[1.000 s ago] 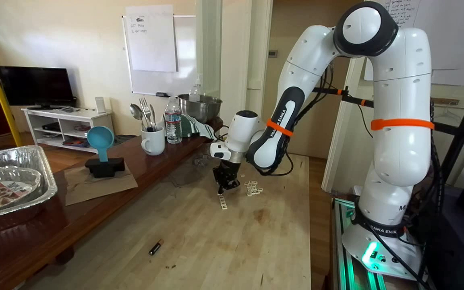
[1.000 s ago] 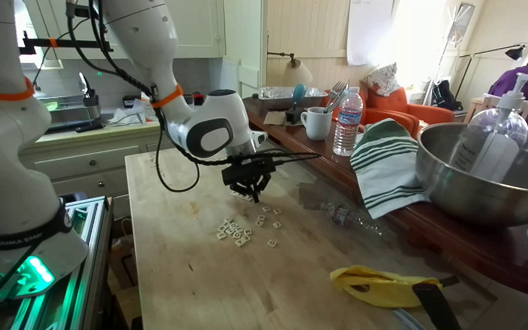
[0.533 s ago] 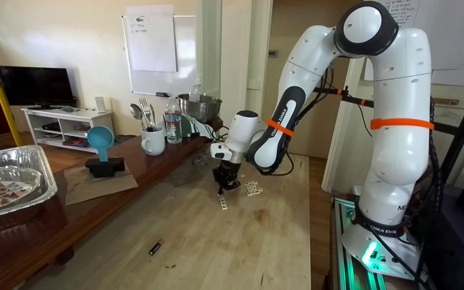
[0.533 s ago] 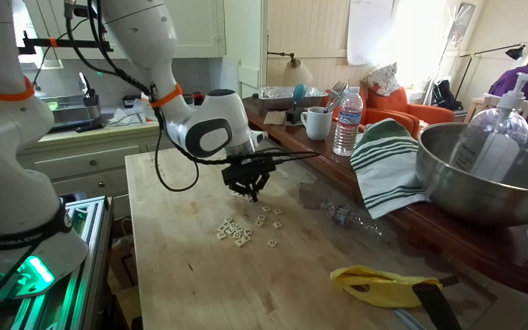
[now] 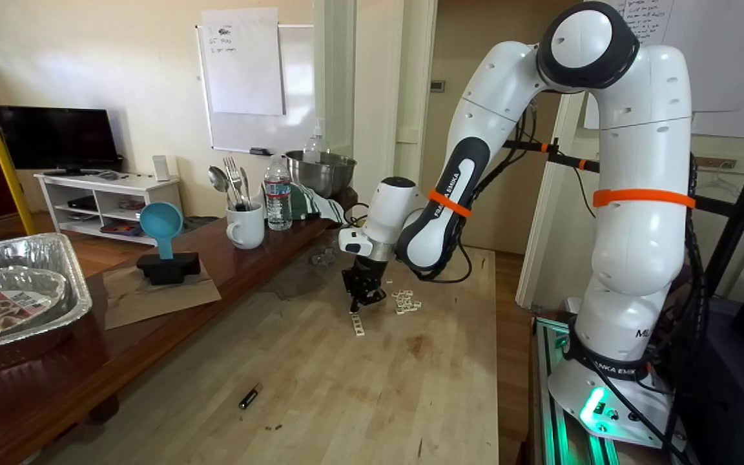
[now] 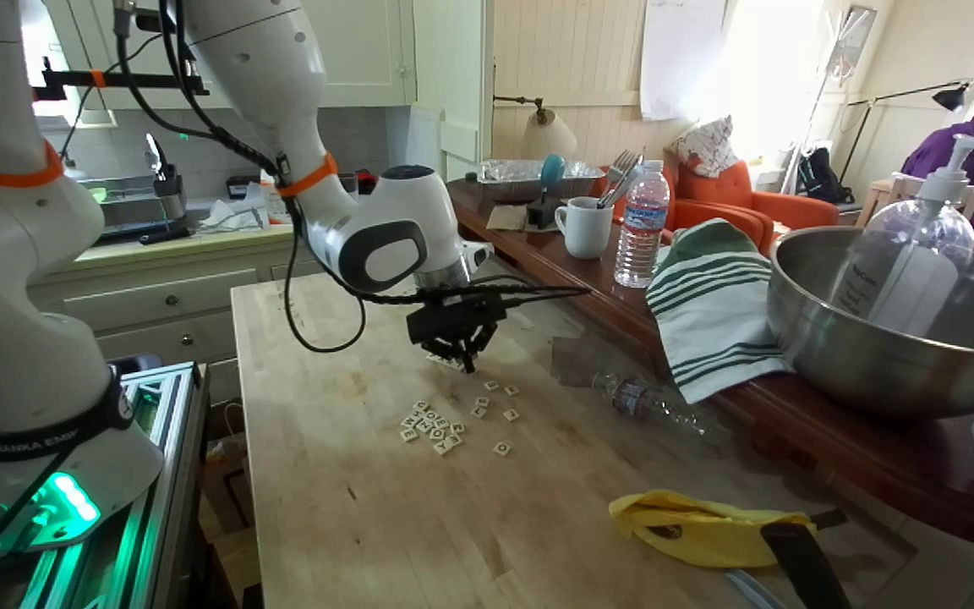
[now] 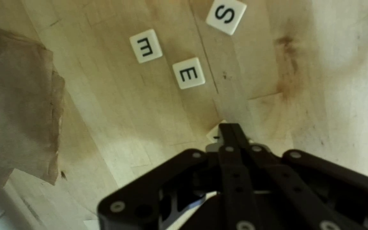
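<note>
Low over the tabletop, that's where I've got the gripper, fingers pressed flat together, nothing pinched between them that I can see, and here's the half-hidden tile right at the tips! In the wrist view one pale corner peeks out on the left side, the fingers cover most of the rest, and touching or just clear, I can't tell. Over to an exterior view: the row of tiles begins right by the fingertips, its long axis running off from them toward the viewer's end of the tabletop. The heap of tiles sits to the side, nearer the base of my one arm. Back at the wrist, a tile marked E lies ahead of the fingers, well apart, and the S tile farther on
</note>
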Robot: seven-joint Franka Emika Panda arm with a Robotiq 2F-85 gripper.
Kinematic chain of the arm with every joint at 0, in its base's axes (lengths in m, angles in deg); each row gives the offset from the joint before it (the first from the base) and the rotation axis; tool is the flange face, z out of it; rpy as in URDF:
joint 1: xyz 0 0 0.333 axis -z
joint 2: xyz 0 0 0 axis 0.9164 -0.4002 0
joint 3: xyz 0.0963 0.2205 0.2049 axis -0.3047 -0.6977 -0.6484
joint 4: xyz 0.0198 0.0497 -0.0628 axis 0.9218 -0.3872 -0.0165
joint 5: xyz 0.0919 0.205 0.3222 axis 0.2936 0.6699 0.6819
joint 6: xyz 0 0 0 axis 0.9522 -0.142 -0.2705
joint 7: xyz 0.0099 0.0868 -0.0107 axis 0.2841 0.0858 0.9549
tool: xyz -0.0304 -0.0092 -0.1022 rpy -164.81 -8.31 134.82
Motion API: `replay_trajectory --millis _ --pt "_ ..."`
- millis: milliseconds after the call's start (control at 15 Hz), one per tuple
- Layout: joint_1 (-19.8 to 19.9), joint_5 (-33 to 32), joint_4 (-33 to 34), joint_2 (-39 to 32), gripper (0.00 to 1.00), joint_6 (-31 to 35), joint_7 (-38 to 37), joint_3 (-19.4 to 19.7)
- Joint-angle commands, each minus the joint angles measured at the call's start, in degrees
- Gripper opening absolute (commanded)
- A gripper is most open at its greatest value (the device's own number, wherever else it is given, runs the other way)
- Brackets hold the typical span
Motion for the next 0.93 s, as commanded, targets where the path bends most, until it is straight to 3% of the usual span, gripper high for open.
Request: replay_trajectory --millis 0,867 --pt "4.1 3.3 -1.1 -1.5 0.00 1.9 2.1 -3.7" --pt "12.8 5.9 -1.2 -1.3 0.00 1.1 2.8 -12.0"
